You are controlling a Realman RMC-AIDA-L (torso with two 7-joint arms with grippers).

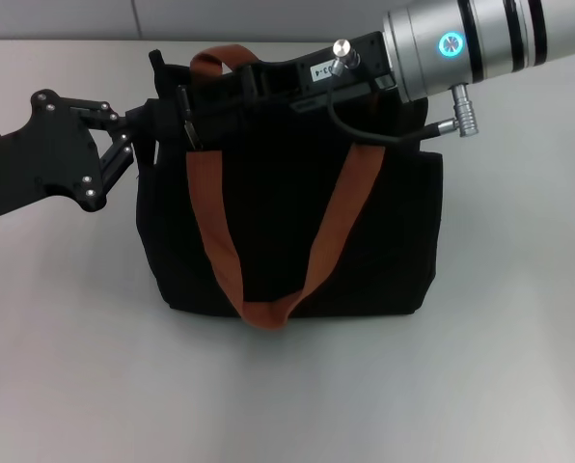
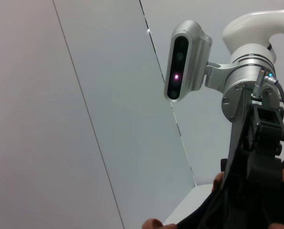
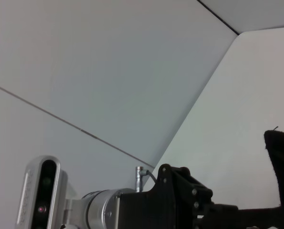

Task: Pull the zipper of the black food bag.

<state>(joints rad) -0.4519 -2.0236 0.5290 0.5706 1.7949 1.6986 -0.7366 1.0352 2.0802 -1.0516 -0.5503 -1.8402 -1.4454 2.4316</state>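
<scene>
Boxy black fabric bag (image 1: 287,231) upright on grey table (image 1: 500,386), orange-brown webbing handles (image 1: 336,231) draped down front. Left gripper (image 1: 167,121) at its top left corner, right gripper (image 1: 239,82) over top edge (fingertips hidden).

The zipper is hidden beneath the right end effector (image 1: 205,92), whose fingertips are lost against the black food bag (image 1: 287,241).
</scene>
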